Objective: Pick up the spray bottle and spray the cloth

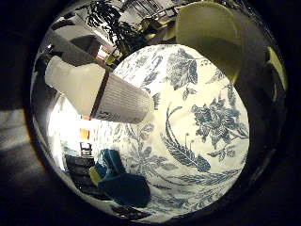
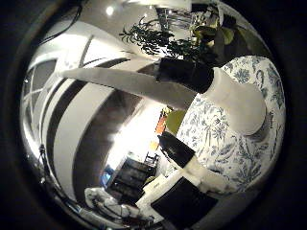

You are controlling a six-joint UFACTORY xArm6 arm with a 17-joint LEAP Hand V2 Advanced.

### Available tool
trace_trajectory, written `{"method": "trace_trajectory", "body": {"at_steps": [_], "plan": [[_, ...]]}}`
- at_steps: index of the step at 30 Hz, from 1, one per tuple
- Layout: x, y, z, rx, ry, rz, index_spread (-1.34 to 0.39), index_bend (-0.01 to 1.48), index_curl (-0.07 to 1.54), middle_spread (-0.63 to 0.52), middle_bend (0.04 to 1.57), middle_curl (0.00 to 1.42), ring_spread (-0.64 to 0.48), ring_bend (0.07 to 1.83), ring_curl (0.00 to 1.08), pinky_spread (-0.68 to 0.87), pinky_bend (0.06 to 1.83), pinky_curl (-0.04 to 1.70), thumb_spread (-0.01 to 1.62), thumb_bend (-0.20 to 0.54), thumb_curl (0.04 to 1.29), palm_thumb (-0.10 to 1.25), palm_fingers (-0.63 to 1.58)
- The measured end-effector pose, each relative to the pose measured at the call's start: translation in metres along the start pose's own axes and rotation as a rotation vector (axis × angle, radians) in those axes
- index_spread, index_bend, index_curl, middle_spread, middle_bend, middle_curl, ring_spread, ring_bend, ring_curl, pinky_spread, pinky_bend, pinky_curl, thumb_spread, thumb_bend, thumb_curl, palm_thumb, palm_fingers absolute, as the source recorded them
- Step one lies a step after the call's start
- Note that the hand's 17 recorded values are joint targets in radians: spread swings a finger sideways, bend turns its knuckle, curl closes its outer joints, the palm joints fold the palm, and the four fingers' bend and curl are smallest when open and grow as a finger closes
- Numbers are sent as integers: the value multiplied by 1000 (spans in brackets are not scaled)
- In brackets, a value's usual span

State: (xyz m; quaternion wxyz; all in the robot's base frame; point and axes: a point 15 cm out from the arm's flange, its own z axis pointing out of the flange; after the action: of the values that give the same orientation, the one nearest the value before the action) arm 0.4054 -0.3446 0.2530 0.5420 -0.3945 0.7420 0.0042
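The white spray bottle (image 1: 101,92) has a dark band and a printed label, and its base rests on the flower-patterned tablecloth (image 1: 197,127). It is close to my palm. Its black spray head (image 2: 184,73) tops the white shoulder in the thumb side view. My right hand (image 2: 192,172) shows one white and black finger reaching out fairly straight beside the bottle, its black tip apart from the bottle body. A dark blue cloth (image 1: 121,184) lies crumpled on the tablecloth, some way from the bottle's base.
A yellow-green chair (image 1: 207,33) stands at the table's far edge. Another yellow-green chair stands beyond the table's edge, behind the blue cloth. Potted plants (image 2: 158,40) and dark furniture (image 2: 129,175) stand in the room beyond the table.
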Motion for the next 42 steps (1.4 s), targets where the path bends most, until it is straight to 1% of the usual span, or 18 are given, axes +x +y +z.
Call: {"method": "trace_trajectory", "body": {"at_steps": [6, 16, 21, 25, 28, 29, 31, 33, 34, 36, 37, 38, 40, 42], "plan": [[-5, -12, 7, -3, 9, -10, -182, 161, 303, 23, 445, 413, 56, 639, 328, 344, 615, 244, 1055, -24, 323, 586, 185], [-19, -21, 21, -19, 5, -25, -176, 169, 308, 14, 466, 418, 51, 629, 323, 345, 591, 233, 1055, -24, 323, 586, 212], [-23, -20, 34, -34, 12, -34, -176, 170, 315, -7, 486, 422, 40, 636, 323, 346, 555, 222, 1055, -24, 323, 586, 252], [-26, -20, 43, -42, 18, -43, -173, 180, 326, -35, 518, 432, 13, 663, 325, 330, 547, 212, 1055, -24, 323, 586, 333], [-28, -20, 48, -47, 19, -46, -186, 203, 354, -68, 584, 457, -44, 710, 333, 272, 528, 191, 1078, -5, 351, 668, 481], [-30, -18, 51, -52, 16, -42, -198, 210, 361, -87, 614, 469, -74, 735, 336, 230, 537, 180, 1083, 2, 369, 715, 564], [-31, -17, 53, -57, 14, -40, -222, 229, 388, -113, 667, 498, -127, 774, 350, 120, 601, 177, 1082, 9, 404, 807, 698], [-31, -17, 54, -57, 12, -37, -244, 214, 406, -140, 687, 516, -168, 849, 378, -11, 739, 197, 1049, 10, 442, 884, 875], [-32, -17, 54, -56, 12, -36, -257, 208, 420, -155, 685, 525, -184, 880, 392, -94, 802, 207, 1015, 0, 465, 923, 909], [-32, -17, 54, -53, 11, -30, -281, 226, 453, -180, 717, 550, -200, 912, 413, -222, 882, 226, 965, -13, 496, 962, 1033], [-32, -18, 54, -50, 9, -26, -290, 239, 471, -182, 725, 559, -202, 919, 422, -254, 908, 236, 953, -16, 503, 969, 1069], [-32, -18, 55, -47, 7, -23, -299, 265, 494, -187, 759, 573, -200, 945, 435, -291, 933, 252, 944, -19, 510, 969, 1147], [-33, -18, 55, -46, 5, -16, -314, 364, 558, -184, 831, 601, -202, 982, 458, -355, 989, 284, 944, -20, 521, 974, 1215], [-32, -18, 55, -46, 5, -1, -315, 475, 615, -167, 905, 619, -197, 1016, 473, -368, 1019, 310, 956, -18, 525, 978, 1290]]}}
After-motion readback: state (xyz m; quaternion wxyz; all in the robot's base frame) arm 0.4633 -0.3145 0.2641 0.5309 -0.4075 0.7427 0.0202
